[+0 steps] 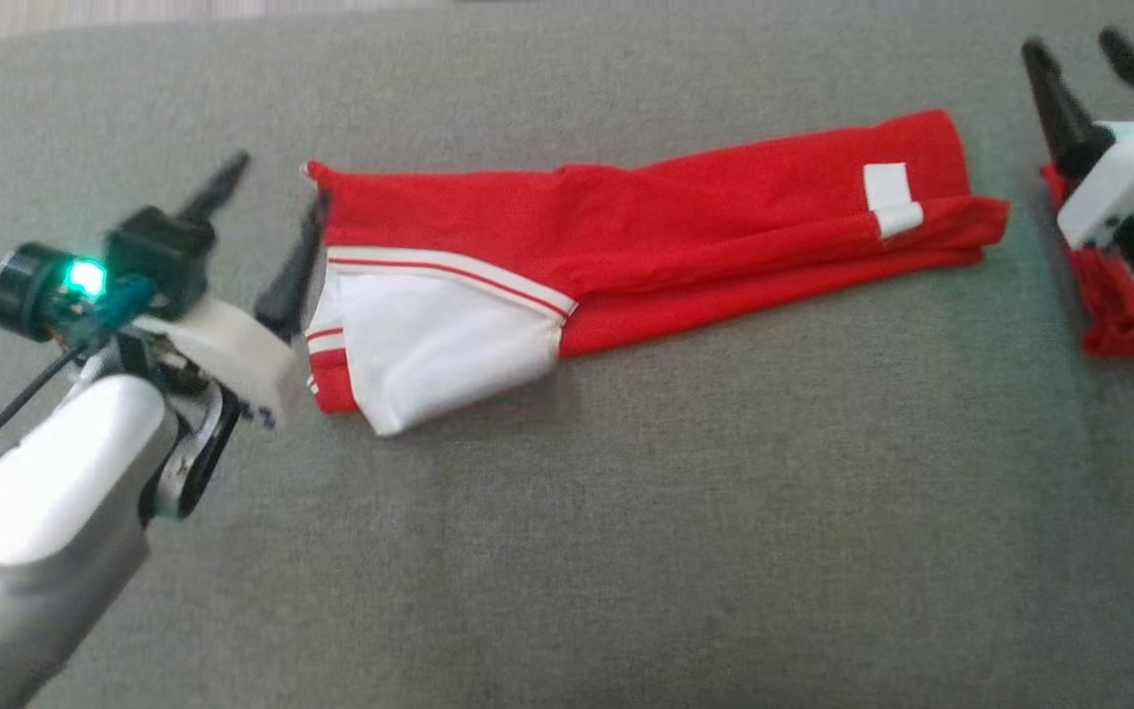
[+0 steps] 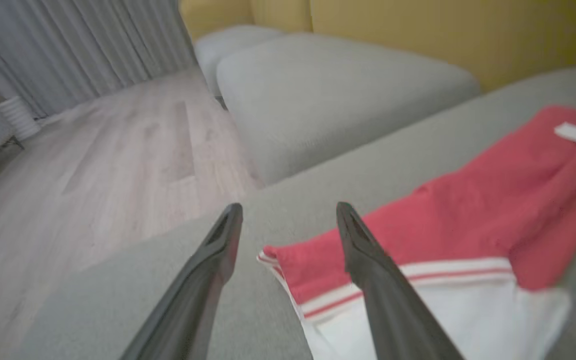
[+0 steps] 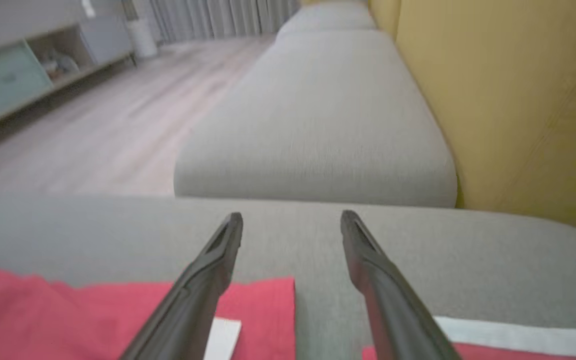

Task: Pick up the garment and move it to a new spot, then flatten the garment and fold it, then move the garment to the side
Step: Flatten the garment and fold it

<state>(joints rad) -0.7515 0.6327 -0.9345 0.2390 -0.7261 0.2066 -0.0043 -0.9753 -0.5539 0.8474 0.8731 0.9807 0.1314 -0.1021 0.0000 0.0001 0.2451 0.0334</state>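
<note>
L claw point(image 1: 277, 182) wide open at left end of red/white garment point(image 1: 646, 226) on grey couch point(image 1: 626, 492), R claw point(image 1: 1074, 44) also wide, near its right end.

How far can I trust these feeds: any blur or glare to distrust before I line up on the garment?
Head view: garment fairly sharp, left forearm washed out, green light flaring. Left wrist view: soft overall, garment edges smeared. Right wrist view: far cushion and shelves blurred.

Garment point(image 1: 685, 217) red w/ white panel & red-white striped trim. Sofa seat point(image 1: 626, 492) grey; backrest point(image 3: 518, 100) yellow, floor point(image 2: 118, 150) pale wood.
</note>
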